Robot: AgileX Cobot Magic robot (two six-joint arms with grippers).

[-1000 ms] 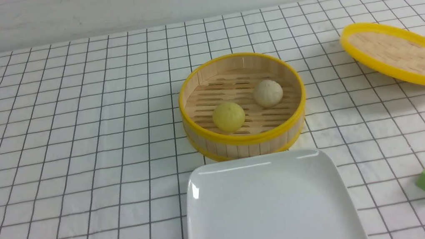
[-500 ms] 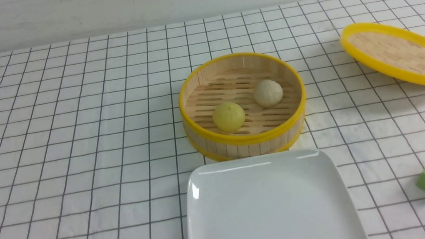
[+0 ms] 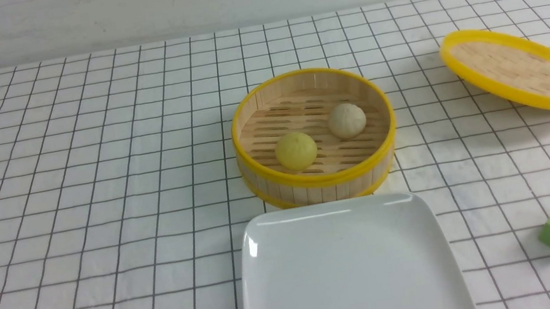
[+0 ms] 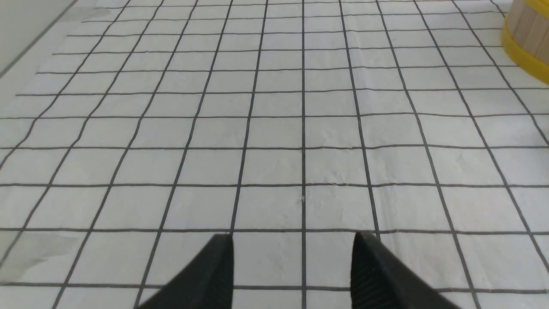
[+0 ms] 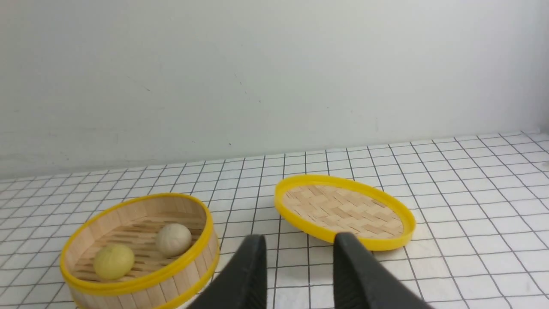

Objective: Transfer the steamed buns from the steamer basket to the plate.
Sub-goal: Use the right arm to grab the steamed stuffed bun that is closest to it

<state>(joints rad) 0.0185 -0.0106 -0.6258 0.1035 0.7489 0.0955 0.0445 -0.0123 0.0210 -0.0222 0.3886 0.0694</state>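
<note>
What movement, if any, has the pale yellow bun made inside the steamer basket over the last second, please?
No, none. The pale yellow bun sits at the same spot relative to the steamer basket's near rim as before.

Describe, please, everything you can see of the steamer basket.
The basket is round and deep: an upright wall of pale wooden strips, yellow rims top and bottom, a slatted floor. It stands uncovered on the checked cloth, just beyond the plate. A yellow bun and a beige bun sit apart on its floor.
</note>
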